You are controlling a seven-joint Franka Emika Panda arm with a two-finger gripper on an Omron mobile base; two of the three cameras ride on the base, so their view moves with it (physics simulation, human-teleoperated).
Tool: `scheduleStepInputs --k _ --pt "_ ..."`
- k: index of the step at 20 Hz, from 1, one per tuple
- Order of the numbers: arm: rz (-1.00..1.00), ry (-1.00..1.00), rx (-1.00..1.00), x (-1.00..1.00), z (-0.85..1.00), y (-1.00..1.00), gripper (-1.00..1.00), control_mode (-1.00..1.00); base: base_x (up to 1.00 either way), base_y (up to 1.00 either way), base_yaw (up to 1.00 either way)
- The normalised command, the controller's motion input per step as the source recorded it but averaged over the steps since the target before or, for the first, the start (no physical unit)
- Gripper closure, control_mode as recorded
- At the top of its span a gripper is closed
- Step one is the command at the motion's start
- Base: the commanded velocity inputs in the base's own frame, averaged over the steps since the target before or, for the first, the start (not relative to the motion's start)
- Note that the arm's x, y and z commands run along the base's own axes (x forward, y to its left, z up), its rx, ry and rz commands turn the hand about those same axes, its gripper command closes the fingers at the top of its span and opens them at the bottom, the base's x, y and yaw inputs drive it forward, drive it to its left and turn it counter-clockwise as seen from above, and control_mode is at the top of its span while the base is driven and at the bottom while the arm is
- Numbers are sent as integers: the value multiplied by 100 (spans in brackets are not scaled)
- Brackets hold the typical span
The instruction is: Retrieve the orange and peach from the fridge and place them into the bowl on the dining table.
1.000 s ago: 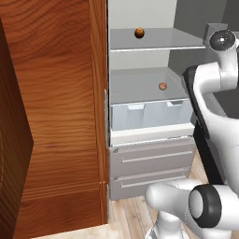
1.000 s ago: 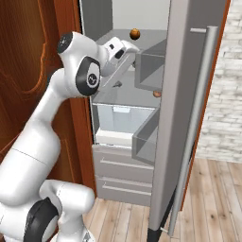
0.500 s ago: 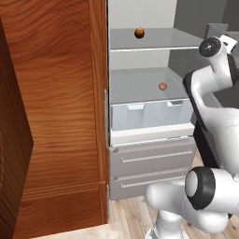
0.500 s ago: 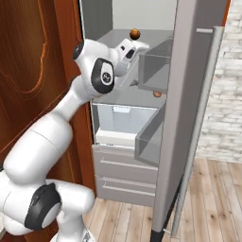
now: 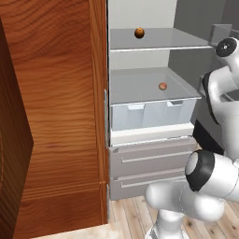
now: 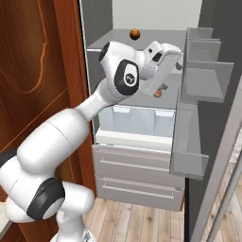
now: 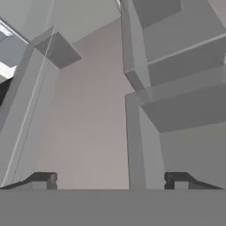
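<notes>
- Fridge [image 5: 154, 116]: door open, grey interior; two shelves, a pale crisper drawer [image 5: 151, 113] under the lower shelf, two grey drawers [image 5: 149, 163] beneath that. The left base view looks straight into the shelves.
- Fridge door [image 6: 201, 94]: swung open on the right of the right base view, carrying grey door bins [image 6: 203, 71]; a long bar handle [image 6: 227, 189] shows at the lower right edge.
- Orange [image 5: 139, 32]: evenly orange-brown ball on the upper shelf; in the right base view it [image 6: 135, 33] sits above and to the left of the jaws, well apart.
- Peach [image 5: 162, 86]: reddish-pink ball on the lower shelf, above the crisper; in the right base view it [image 6: 158, 93] peeks out just below the wrist, beneath the jaws (partly hidden by the arm).
- Gripper [image 7: 110, 180]: jaws stand wide open, nothing between them. The hand view shows two dark fingertips [image 7: 42, 178] far apart, facing grey fridge walls and the stepped door bins [image 7: 176, 88].
- Arm [image 6: 118, 75]: in the right base view it reaches up into the fridge opening, hand [image 6: 163, 54] at upper-shelf height beside the door bins; the left base view shows only its rear joints [image 5: 224, 84] at the right edge.
- Wooden cabinet [image 5: 51, 116]: red-brown, left of the fridge.
</notes>
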Motion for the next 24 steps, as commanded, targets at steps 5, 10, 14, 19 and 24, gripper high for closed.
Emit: scheduleStepInputs --k 5,10,14,19,24 --pt "-6 -23 0 -100 39 2 -100 -100 0 0 0" --pt "-10 -39 -3 -69 53 87 -100 -100 0 0 0" --pt "-17 -35 0 -32 18 98 -100 -100 0 0 0" --pt "-19 -27 29 -28 9 46 -100 -100 0 0 0" --pt "-10 -5 55 -40 6 1 -100 -100 0 0 0"
